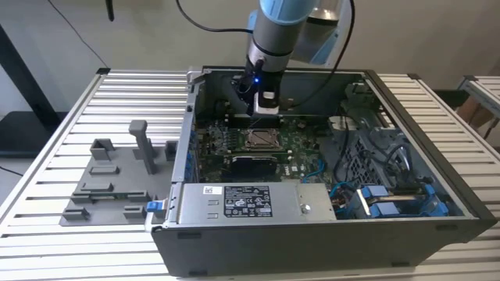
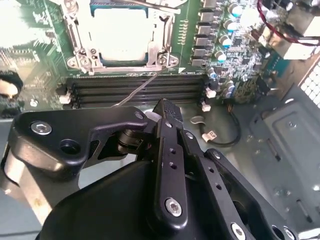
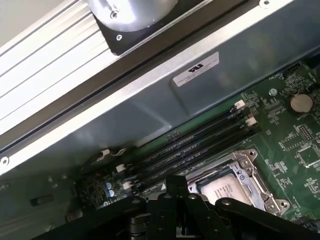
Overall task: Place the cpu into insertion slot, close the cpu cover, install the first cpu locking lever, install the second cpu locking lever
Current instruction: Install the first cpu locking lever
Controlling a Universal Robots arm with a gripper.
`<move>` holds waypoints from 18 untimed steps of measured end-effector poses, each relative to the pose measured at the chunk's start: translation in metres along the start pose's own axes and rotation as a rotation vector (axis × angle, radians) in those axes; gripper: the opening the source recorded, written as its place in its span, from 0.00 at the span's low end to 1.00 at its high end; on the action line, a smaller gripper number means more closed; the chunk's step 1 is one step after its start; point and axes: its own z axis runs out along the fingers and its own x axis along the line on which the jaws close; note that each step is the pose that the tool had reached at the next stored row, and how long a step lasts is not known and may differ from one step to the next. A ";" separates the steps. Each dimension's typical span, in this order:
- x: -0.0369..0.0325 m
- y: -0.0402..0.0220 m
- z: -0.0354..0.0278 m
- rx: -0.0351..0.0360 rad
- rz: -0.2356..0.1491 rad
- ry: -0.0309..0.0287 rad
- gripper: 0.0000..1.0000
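The cpu (image 2: 122,32) lies flat in the insertion slot (image 1: 260,139) on the green motherboard; its pale top (image 3: 225,191) shows through the square window of the cpu cover (image 2: 161,37). The silvery cover (image 3: 251,172) lies down around the chip. A thin metal locking lever (image 2: 140,89) slants out from the slot's corner over the memory slots, towards my fingertips. My gripper (image 1: 264,112) hangs just behind the slot, above the memory slots. In both wrist views its black fingers (image 2: 165,106) (image 3: 175,182) are shut together with nothing seen between them.
Long black memory slots (image 3: 200,145) run between the socket and the grey case wall (image 3: 150,100). A black rectangular block (image 1: 252,167) and the power supply (image 1: 242,202) sit in front of the socket. Cables, a metal cage and blue brackets fill the case's right. A grey fixture (image 1: 109,181) lies outside, on the exterior view's left.
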 end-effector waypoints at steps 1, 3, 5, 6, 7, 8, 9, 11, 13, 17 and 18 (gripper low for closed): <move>0.0000 0.0000 0.0001 -0.0011 -0.014 0.0002 0.11; 0.0000 -0.0002 0.0002 -0.0053 -0.038 0.0019 0.11; -0.0001 -0.0002 0.0005 -0.0115 -0.062 0.0044 0.11; -0.0002 -0.0002 0.0007 -0.0147 -0.073 0.0060 0.11; -0.0002 -0.0002 0.0009 -0.0176 -0.084 0.0079 0.11; -0.0002 -0.0003 0.0011 -0.0204 -0.095 0.0093 0.11; -0.0003 -0.0004 0.0015 -0.0225 -0.106 0.0101 0.11; -0.0005 -0.0006 0.0024 -0.0233 -0.128 0.0087 0.11; -0.0006 -0.0010 0.0034 -0.0220 -0.151 0.0065 0.11; -0.0012 -0.0019 0.0065 -0.0168 -0.202 0.0066 0.11; -0.0013 -0.0021 0.0073 -0.0150 -0.215 0.0076 0.11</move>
